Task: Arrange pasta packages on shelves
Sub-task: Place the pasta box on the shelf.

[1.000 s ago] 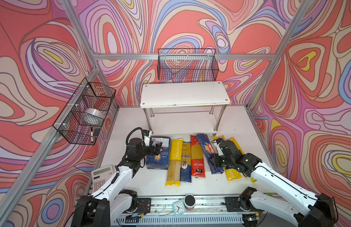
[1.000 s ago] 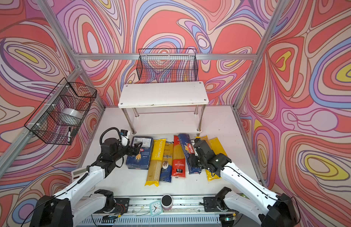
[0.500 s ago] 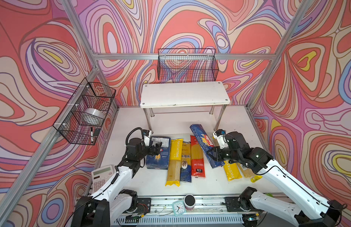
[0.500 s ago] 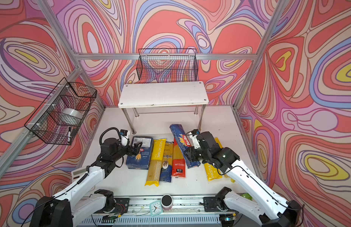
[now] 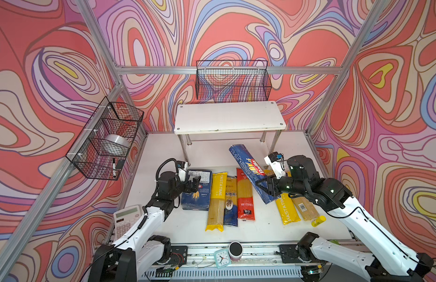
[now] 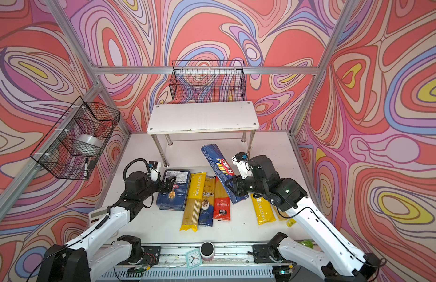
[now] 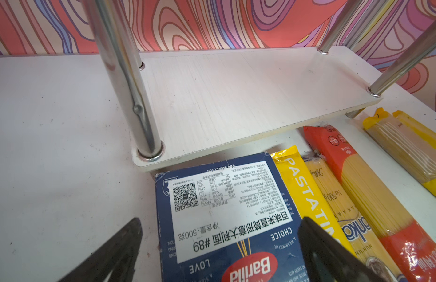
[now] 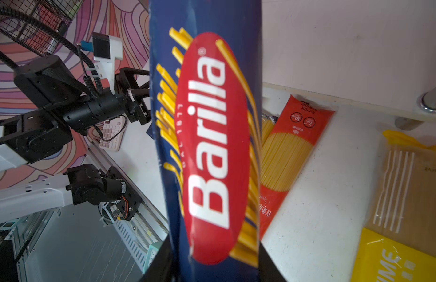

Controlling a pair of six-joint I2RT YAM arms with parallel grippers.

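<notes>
One slim Barilla box (image 5: pixel 247 167) pinched near end by right gripper (image 5: pixel 267 190), held aslant; level it (long lever) before sliding onto rack (image 5: pixel 229 117); left gripper (image 5: pixel 193 184) spread.

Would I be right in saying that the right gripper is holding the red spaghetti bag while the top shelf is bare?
Not quite: the right gripper is shut on the slim blue Barilla box, as the right wrist view shows; the red spaghetti bag lies on the table. The top shelf is indeed bare.
</notes>
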